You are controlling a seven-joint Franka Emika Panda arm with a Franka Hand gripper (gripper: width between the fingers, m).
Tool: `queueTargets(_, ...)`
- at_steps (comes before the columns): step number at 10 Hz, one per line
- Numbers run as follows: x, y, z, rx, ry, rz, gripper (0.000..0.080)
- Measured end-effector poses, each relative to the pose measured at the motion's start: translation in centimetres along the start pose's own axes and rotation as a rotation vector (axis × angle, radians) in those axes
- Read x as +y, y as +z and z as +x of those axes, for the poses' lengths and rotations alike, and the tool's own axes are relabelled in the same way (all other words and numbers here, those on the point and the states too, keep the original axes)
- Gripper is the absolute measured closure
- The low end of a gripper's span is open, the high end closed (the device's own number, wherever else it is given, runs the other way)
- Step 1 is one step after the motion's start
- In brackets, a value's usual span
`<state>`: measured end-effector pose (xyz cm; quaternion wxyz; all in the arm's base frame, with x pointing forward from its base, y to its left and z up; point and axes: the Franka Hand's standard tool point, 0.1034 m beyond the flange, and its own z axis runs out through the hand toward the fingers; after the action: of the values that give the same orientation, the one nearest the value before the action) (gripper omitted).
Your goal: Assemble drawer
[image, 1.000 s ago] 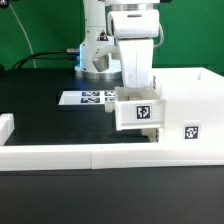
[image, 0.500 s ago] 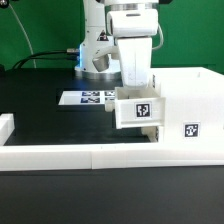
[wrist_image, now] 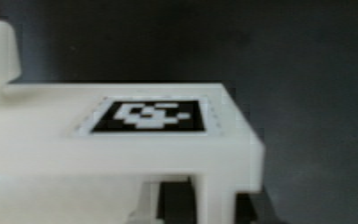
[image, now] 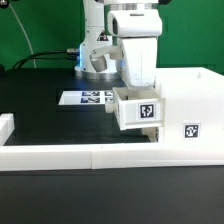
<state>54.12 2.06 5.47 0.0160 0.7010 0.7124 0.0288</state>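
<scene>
In the exterior view my gripper (image: pixel 138 93) comes straight down and is shut on a small white drawer tray (image: pixel 140 112) with a black-and-white tag on its face. It holds the tray just above the table, against the left side of the tall white casing (image: pixel 186 95), which has a tag (image: pixel 190 130) on its front. In the wrist view a white piece with a tag (wrist_image: pixel 149 115) fills the lower left of the frame. My gripper (wrist_image: pixel 213 203) has two dark fingers (wrist_image: pixel 179 203) on either side of a tray wall. A second tray is partly in view below the held one.
A long low white border rail (image: pixel 90 155) runs along the front, with a short piece (image: pixel 5 128) at the exterior view's left. The marker board (image: pixel 88 98) lies flat behind the tray. The arm's base (image: pixel 95 60) stands at the back.
My gripper and the held tray have hardly moved. Nothing else has moved.
</scene>
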Motion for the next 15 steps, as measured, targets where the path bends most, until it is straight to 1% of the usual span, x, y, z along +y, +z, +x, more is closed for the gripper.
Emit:
queueTargets(4, 0.0, 0.0, 0.0, 0.000, 0.014, 0.000, 0.0757)
queueTargets(7, -0.1, -0.1, 0.6, -0.001, 0.042, 0.003, 0.0757)
queueTargets(10, -0.2, -0.1, 0.5, -0.002, 0.062, 0.006, 0.0757)
queueTargets(11, -0.2, -0.1, 0.5, -0.002, 0.064, 0.006, 0.0692)
queueTargets(12, -0.2, -0.4, 0.3, -0.004, 0.067, 0.002, 0.0692)
queueTargets(14, 0.0, -1.5, 0.2, -0.009, 0.066, -0.014, 0.0319)
queueTargets(15, 0.1, -2.2, 0.0, -0.016, 0.066, -0.014, 0.0208)
